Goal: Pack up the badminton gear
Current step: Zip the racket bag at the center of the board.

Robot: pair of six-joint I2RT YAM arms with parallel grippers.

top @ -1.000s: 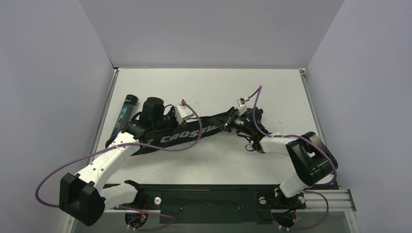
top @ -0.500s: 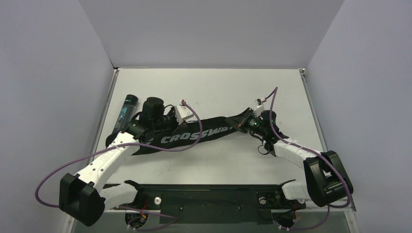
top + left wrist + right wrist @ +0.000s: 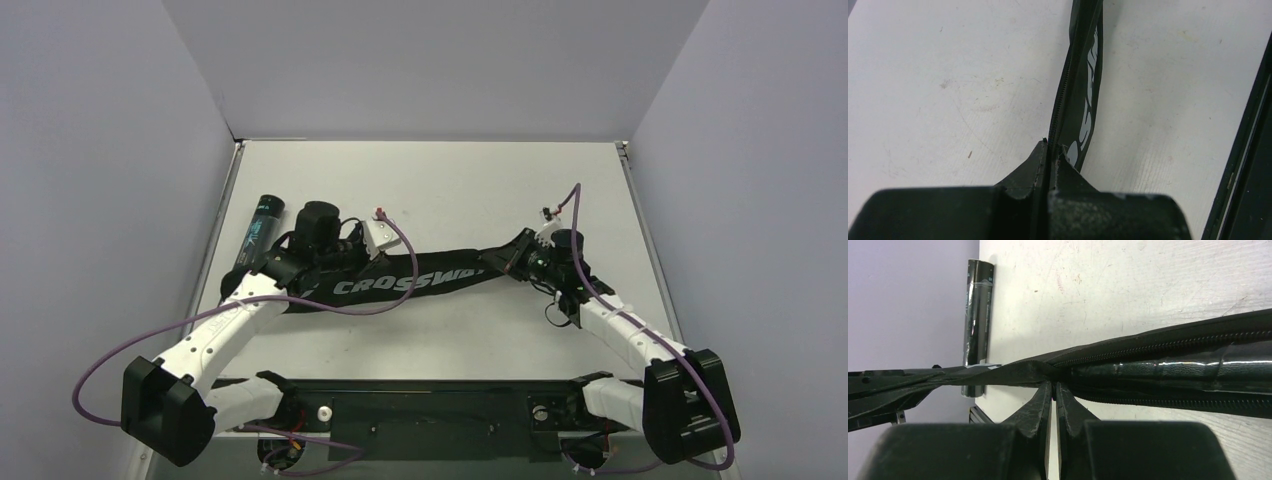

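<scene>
White table top (image 3: 450, 180) carries the black racket bag (image 3: 440, 272), stretched across the middle with its lettering up. The black tube (image 3: 257, 235) lies beside the bag's wide end at the left edge. I judge the bag light, soft and limp, likely to sag between holds. Its glossy panels look slippery, so I would take it by the stitched edge along the zipper (image 3: 1060, 100). The left gripper (image 3: 1052, 147) is pinched tight on that edge toward the wide end, and the right gripper (image 3: 1054, 386) is clamped on the narrow end. I see no rackets or shuttlecocks.
</scene>
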